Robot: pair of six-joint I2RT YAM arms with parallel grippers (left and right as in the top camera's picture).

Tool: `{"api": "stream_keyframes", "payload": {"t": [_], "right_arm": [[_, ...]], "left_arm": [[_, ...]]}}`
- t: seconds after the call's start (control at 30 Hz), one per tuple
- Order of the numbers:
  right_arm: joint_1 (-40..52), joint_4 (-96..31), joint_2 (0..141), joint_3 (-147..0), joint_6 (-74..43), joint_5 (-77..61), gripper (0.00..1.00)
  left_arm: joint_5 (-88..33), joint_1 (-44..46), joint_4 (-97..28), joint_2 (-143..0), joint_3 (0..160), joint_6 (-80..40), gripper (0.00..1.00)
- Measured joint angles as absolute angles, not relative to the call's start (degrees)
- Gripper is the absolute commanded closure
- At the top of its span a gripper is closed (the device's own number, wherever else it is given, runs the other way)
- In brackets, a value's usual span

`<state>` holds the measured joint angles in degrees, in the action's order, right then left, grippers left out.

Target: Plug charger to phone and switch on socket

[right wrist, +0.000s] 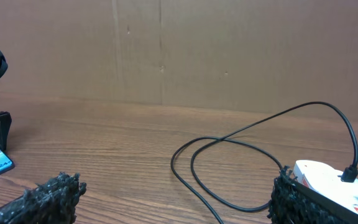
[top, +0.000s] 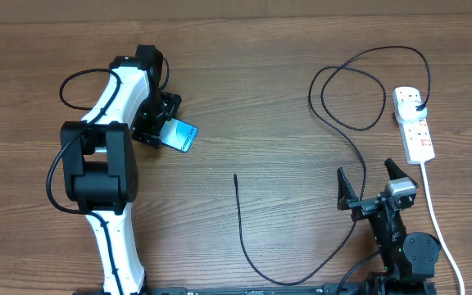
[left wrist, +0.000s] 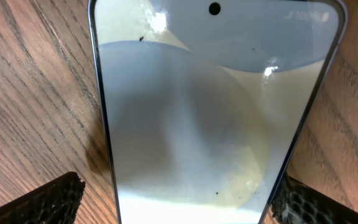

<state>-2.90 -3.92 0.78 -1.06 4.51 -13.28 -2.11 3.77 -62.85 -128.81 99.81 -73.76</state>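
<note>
Left pincer (top: 169,127) straddles phone (top: 183,137), arm folded back.

The desk (top: 244,98) is brown wood with a darker streaked grain. The phone (top: 180,136) shows a blue-teal screen from overhead, and up close its glass is pale grey and cream inside dark edges. The charger (top: 238,205) cable is black, the socket (top: 414,123) white with red marks.

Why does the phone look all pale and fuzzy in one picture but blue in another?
Left wrist view: the phone is very close, so its glass mirrors pale, fuzzy shapes, with bright glare spots near the top. Overhead view: from farther off its screen looks blue.
</note>
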Motion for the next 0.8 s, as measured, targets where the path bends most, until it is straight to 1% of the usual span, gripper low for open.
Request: {"api": "stream_keyframes", "payload": {"t": [0.8], "right_arm": [[-2.9,-3.92,0.78,-1.06,4.51,-13.26,0.0]], "left_arm": [[-2.11,3.77,-61.69,-128.84,98.94,-73.76,0.0]]}}
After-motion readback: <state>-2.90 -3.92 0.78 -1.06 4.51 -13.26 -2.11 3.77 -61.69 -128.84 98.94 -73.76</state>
